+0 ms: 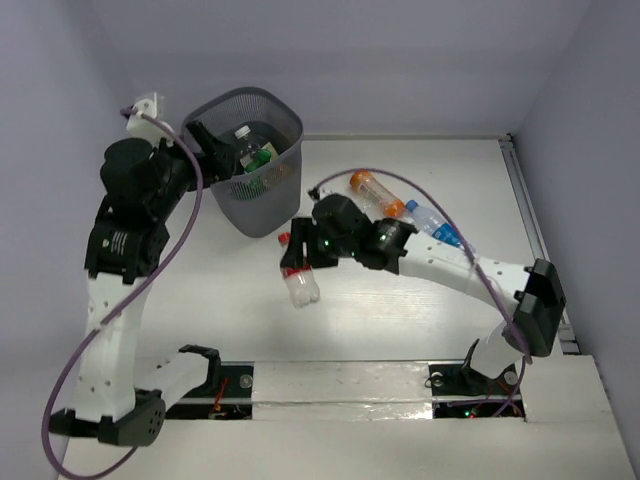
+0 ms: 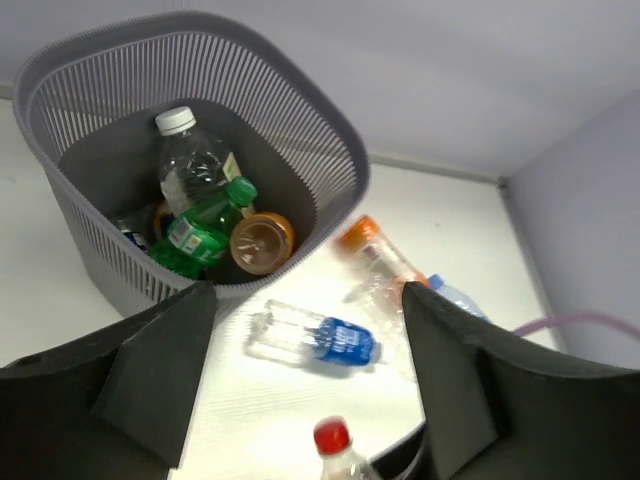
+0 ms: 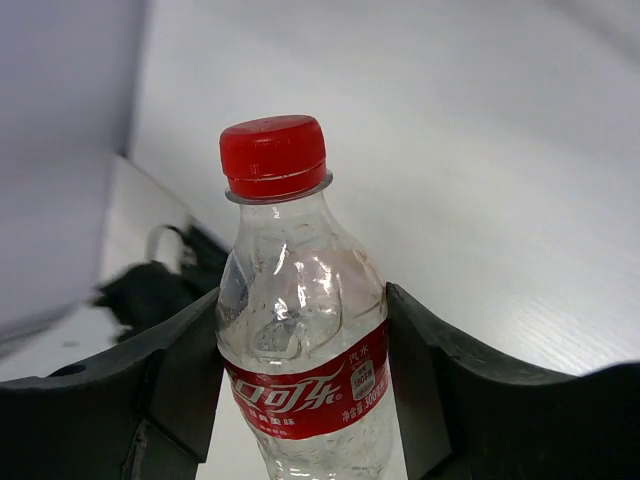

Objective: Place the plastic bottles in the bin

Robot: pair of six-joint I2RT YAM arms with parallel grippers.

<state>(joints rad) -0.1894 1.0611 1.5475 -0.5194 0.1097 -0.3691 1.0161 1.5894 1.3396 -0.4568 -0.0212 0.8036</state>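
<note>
The dark grey mesh bin point(image 1: 262, 200) stands at the back left. In the left wrist view the bin point(image 2: 300, 130) holds a clear white-capped bottle point(image 2: 190, 160), a green bottle point(image 2: 205, 230) and an orange bottle point(image 2: 262, 242). My left gripper point(image 1: 215, 150) is open and empty near the bin's left rim. My right gripper point(image 1: 305, 250) is shut on a clear bottle with a red cap and red label point(image 1: 303, 288), also in the right wrist view point(image 3: 300, 340), held above the table. An orange bottle point(image 1: 376, 192) and a blue-labelled bottle point(image 1: 430, 222) lie behind the right arm.
A clear bottle with a blue label point(image 2: 315, 338) lies on the table just in front of the bin; the right arm hides it in the top view. A purple cable point(image 1: 400, 180) loops over the right arm. Walls close off the back and both sides.
</note>
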